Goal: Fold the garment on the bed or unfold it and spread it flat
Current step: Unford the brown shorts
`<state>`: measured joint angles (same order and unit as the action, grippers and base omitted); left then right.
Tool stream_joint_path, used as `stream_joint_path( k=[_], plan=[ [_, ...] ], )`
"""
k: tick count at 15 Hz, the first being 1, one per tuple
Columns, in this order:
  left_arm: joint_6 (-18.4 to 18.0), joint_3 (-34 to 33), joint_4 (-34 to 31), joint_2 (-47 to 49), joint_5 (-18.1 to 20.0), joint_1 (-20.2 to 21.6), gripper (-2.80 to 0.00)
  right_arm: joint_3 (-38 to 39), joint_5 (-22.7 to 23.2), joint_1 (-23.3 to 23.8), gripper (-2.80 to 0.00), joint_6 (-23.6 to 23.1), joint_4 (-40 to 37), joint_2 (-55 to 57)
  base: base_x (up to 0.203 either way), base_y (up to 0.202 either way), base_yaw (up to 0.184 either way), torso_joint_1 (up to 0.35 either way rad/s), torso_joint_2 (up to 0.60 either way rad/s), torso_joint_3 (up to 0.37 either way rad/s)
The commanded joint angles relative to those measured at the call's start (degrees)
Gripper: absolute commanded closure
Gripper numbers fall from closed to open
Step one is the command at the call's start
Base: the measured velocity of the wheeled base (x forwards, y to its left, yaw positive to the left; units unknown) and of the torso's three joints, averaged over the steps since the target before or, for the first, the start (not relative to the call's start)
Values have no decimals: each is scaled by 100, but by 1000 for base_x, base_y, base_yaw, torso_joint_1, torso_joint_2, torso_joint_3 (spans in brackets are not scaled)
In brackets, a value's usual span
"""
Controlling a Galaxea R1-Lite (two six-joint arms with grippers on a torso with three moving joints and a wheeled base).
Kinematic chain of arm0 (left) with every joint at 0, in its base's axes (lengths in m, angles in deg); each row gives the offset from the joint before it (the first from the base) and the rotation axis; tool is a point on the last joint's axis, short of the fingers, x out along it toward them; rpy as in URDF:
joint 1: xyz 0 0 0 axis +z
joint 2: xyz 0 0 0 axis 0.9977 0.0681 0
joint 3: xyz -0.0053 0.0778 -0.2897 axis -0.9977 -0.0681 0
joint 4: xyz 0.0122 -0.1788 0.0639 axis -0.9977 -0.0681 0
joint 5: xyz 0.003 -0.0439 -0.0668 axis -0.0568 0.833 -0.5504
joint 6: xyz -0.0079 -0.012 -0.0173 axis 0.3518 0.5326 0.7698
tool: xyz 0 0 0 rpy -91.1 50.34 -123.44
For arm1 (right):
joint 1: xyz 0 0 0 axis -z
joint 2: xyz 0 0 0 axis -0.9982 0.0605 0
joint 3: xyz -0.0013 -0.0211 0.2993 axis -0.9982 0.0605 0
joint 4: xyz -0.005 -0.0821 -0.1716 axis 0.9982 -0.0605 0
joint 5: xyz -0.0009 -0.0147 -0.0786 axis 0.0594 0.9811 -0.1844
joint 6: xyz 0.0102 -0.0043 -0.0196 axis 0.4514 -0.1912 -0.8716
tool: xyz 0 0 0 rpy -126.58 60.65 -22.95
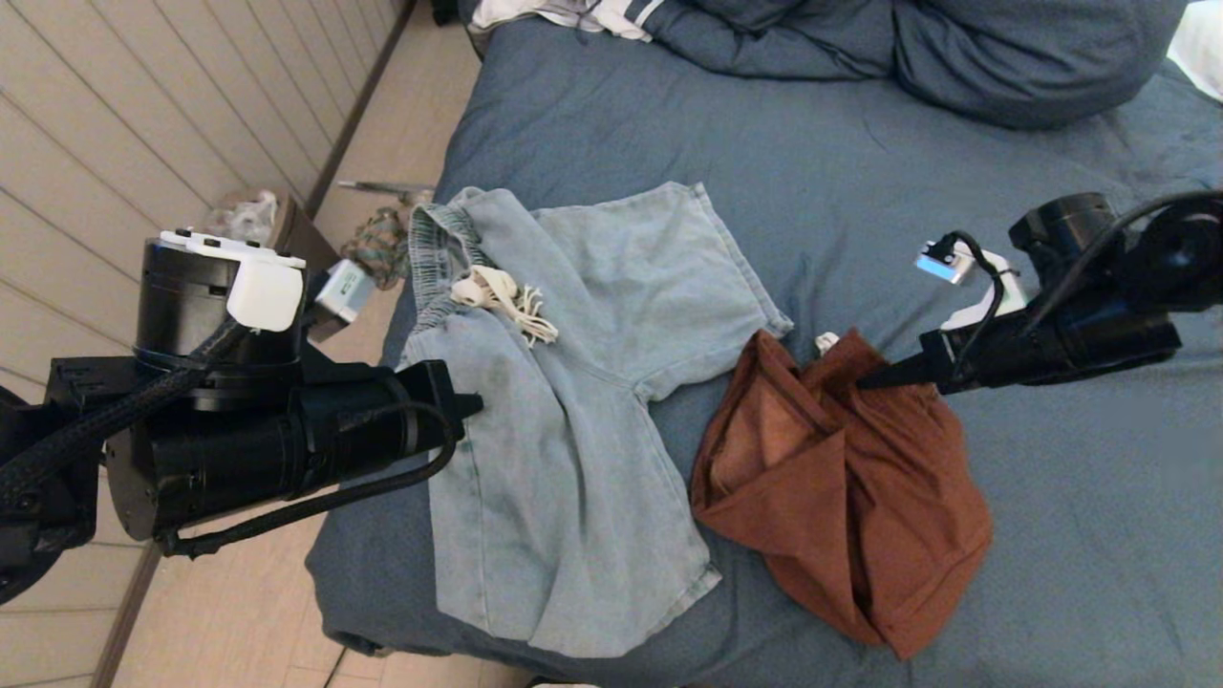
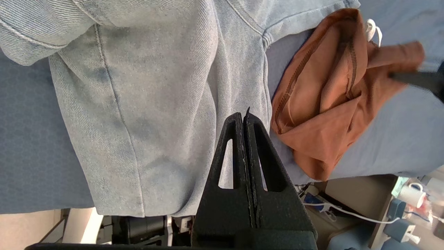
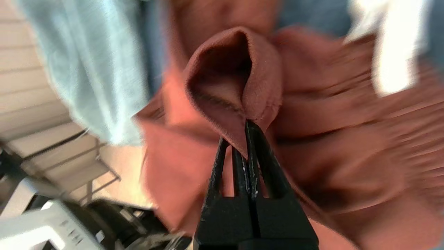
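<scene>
The right hand (image 3: 247,126) pinches a fold of the rust-brown shorts (image 1: 841,497) crumpled mid-bed (image 1: 1051,535), ready to tug them flat, while the left hand (image 2: 245,116) hovers shut over the denim shorts (image 1: 564,401).

head: high, looking down on bed (image 1: 764,143) | wrists: close behind end effectors | shared: rust garment (image 1: 850,497)

The bed (image 1: 955,239) wears a wrinkled slate-blue cover. Pale denim shorts (image 1: 564,411) lie spread flat near its left edge; a crumpled rust-brown garment (image 1: 841,497) lies just beside them.
</scene>
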<state>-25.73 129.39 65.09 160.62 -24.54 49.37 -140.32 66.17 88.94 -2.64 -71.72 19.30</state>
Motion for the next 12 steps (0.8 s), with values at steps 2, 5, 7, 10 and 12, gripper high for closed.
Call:
stream_joint_path(
  k=[2, 5, 7, 10, 12],
  plan=[
    [39, 0, 7, -70, 0, -10, 0, 893, 24, -462, 0, -15, -20, -1019, 0, 0, 0, 0, 0, 0],
    [66, -32, 0, -218, 0, -22, 0, 1960, 18, -990, 0, -34, -18, -1949, 0, 0, 0, 0, 0, 0],
    [66, -44, -1, -353, 13, -27, 0, 2654, -12, -1320, 0, -55, -11, -2391, 0, 0, 0, 0, 0, 0],
    [66, -68, -34, -575, 35, -84, 0, 3608, -144, -1408, 0, -77, 3, -2894, 0, 0, 0, 0, 0, 0],
    [57, -97, -27, -606, 35, -115, 0, 4042, -268, -1374, 0, -136, 6, -3201, 0, 0, 0, 0, 0, 0]
  ],
)
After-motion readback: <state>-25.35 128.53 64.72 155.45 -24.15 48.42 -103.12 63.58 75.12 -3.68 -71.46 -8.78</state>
